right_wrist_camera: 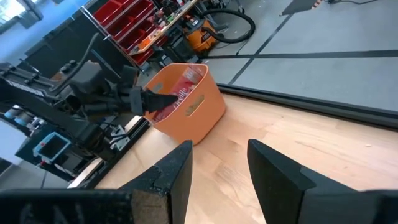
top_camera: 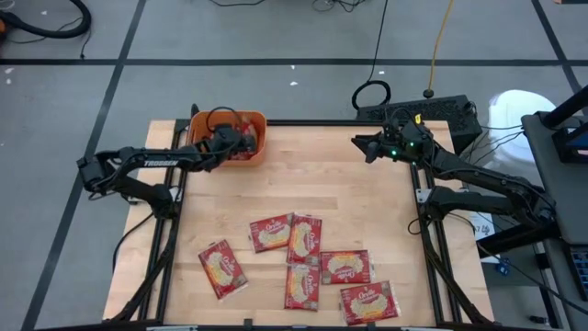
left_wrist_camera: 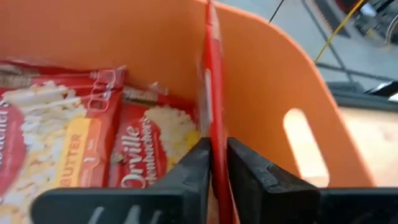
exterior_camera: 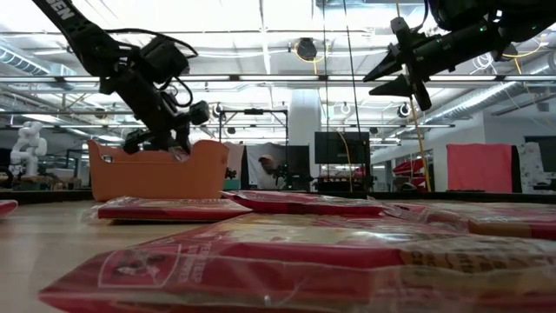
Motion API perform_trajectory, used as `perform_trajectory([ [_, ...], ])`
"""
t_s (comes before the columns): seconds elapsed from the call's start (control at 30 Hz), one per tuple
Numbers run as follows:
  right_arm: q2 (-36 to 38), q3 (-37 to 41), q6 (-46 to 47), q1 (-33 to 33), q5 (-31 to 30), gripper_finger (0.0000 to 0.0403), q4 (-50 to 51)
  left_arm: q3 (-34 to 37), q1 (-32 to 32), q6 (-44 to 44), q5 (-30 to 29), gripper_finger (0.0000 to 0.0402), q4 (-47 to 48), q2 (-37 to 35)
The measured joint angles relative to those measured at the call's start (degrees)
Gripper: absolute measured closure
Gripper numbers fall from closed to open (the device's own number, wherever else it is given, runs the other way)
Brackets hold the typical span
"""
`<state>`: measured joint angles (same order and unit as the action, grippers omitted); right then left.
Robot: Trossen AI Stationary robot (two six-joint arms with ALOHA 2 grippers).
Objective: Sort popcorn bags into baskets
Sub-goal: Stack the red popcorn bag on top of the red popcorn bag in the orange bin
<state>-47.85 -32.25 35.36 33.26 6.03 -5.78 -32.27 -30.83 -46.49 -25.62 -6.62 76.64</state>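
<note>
The orange tub (top_camera: 262,138) stands at the table's far-left corner. My left gripper (top_camera: 241,140) reaches into it, shut on a red popcorn packet (left_wrist_camera: 211,81) that shows edge-on beside the tub's wall (left_wrist_camera: 267,81). Other packets (left_wrist_camera: 62,143) lie flat on the tub's floor. Several red packets (top_camera: 273,233) lie flat on the near half of the table. My right gripper (top_camera: 360,145) hovers open, high above the table's far-right part, touching nothing. My left gripper (left_wrist_camera: 217,158) pinches the red packet between its two fingers (left_wrist_camera: 199,168), on an edge of it (left_wrist_camera: 214,146). It slants down into the tub from the table's left. The packet stands on edge, reaching on beyond the fingertips, close along the tub's wall and above the packets lying there.
The tub has a handle slot (left_wrist_camera: 305,146) in its side wall. The loose packets cluster near the table's near edge (top_camera: 344,267), some overlapping. Bare wood (top_camera: 331,175) lies between them and the tub. Black frame rails (top_camera: 427,239) run along the table's sides.
</note>
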Motion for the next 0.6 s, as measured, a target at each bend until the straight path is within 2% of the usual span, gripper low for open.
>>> perform_trajectory([
  [0.2,0.0,0.0,0.0,0.0,0.0,0.0257,0.0,0.0,0.0,0.5,0.1,0.0253,2.1,0.0],
  [0.33,0.0,0.0,0.0,0.0,0.0,0.0257,0.0,0.0,0.0,5.4,0.2,0.0206,3.3,-1.3],
  [0.6,0.0,0.0,1.1,0.0,0.0,0.0257,0.1,-3.7,-1.5,16.3,0.5,0.0192,20.1,-6.8],
])
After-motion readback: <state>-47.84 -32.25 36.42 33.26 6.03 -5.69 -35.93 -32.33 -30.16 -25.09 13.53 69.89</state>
